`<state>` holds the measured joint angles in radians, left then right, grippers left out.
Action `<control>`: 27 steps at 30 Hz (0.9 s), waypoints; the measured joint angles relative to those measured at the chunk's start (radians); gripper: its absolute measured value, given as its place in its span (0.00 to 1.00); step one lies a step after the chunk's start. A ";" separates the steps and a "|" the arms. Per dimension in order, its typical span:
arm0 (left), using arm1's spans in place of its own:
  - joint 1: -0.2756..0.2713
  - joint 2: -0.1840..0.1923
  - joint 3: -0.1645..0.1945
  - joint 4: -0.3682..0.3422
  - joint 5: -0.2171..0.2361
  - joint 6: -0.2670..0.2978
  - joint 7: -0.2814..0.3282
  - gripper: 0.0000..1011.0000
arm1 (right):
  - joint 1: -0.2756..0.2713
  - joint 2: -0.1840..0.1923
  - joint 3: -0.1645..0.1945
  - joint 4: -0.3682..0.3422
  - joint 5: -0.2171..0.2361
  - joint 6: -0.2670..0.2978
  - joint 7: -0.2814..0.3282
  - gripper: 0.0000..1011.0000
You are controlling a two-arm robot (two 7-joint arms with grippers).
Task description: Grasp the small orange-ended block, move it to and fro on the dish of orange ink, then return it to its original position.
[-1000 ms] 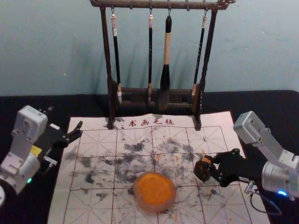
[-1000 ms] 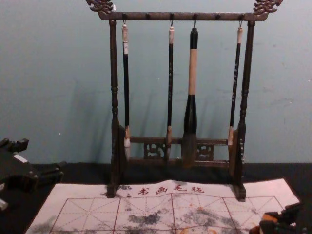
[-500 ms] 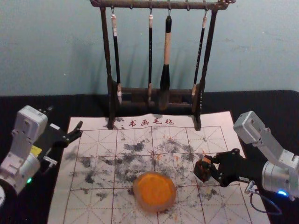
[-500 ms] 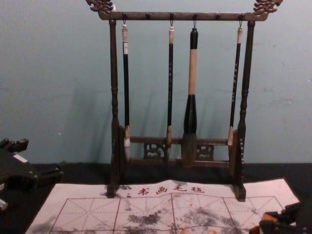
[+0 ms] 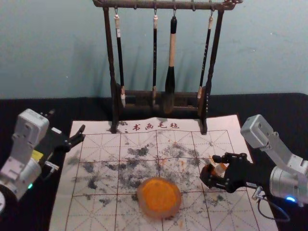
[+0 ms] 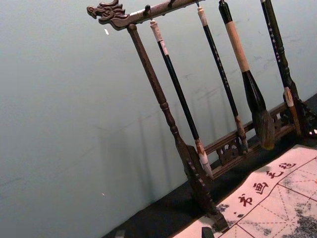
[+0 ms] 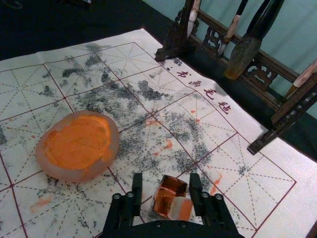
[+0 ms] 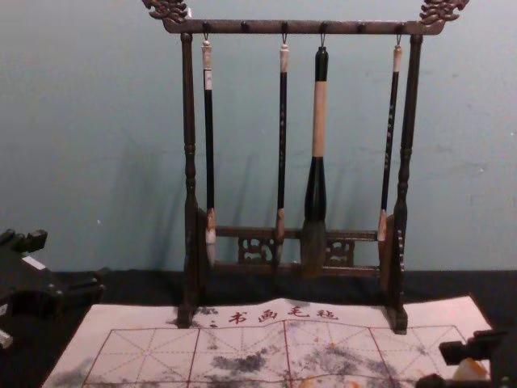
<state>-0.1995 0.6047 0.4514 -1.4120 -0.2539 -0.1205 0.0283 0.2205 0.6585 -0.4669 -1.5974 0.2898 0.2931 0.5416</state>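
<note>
Right of your dish (image 5: 159, 214): right claw (image 5: 211, 169), fingers apart, block (image 5: 220, 169) between them
On your left: left claw (image 5: 68, 121), idle, spread

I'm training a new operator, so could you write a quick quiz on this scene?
1. Multiple choice: the right gripper is at the block. Its jaws are (a) shut on the block, (b) open, one on either side of it.
2. True or false: the block is on the dish.
3. Fill in the number: ____ brushes hang from the rack.

Key: 1: b. 2: false; it is apart from the dish, off on the robot's right. 3: four.
</note>
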 joint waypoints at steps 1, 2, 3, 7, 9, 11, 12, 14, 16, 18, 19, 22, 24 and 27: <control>0.000 0.000 0.000 0.000 0.000 0.000 0.000 0.99 | 0.000 0.000 0.000 0.000 0.000 0.000 0.000 0.53; 0.000 0.000 0.000 0.000 0.000 0.000 0.000 0.99 | 0.000 0.000 0.000 0.000 0.000 0.000 0.000 0.59; 0.000 0.000 0.000 0.000 0.000 0.000 0.000 0.99 | 0.000 0.000 0.000 0.000 0.000 0.000 0.000 0.62; 0.000 0.000 0.000 0.000 0.000 0.000 0.000 0.99 | 0.000 0.000 0.000 0.000 0.000 0.000 0.000 0.73; 0.000 0.000 0.000 0.000 0.000 0.000 0.000 0.99 | 0.000 0.000 0.000 0.000 0.000 0.000 0.000 0.78; 0.000 0.000 0.000 0.000 0.000 0.000 0.000 0.99 | 0.000 0.000 0.000 0.000 0.000 0.000 0.000 0.85; 0.000 0.000 0.000 0.000 0.000 0.000 0.000 0.99 | 0.000 0.000 0.000 0.000 0.000 0.000 0.000 0.88; 0.000 0.000 0.000 0.000 0.000 0.000 0.000 0.99 | 0.000 0.000 0.000 0.000 0.000 0.000 0.000 0.93; 0.000 0.000 0.000 0.000 0.000 0.000 0.000 0.99 | 0.000 0.000 0.000 0.000 0.000 0.000 0.000 0.97; 0.000 0.000 0.000 0.000 0.000 0.000 0.000 0.99 | 0.000 0.000 0.000 0.000 0.000 0.000 0.000 0.99; 0.000 0.000 0.000 0.000 0.000 0.000 0.000 0.99 | 0.000 0.000 0.000 0.000 0.000 0.000 0.000 0.99; 0.000 0.000 0.000 0.000 0.000 0.000 0.000 0.99 | 0.000 0.000 0.000 0.000 0.000 0.000 0.000 0.99; 0.000 0.000 0.000 0.000 0.000 0.000 0.000 0.99 | 0.000 0.000 0.000 0.000 0.000 0.000 0.000 0.99; 0.000 0.000 0.000 0.000 0.000 0.000 0.000 0.99 | -0.005 -0.002 0.006 -0.004 0.002 -0.015 -0.003 0.99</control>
<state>-0.1995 0.6047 0.4514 -1.4120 -0.2539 -0.1205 0.0283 0.2156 0.6568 -0.4606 -1.6011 0.2915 0.2776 0.5384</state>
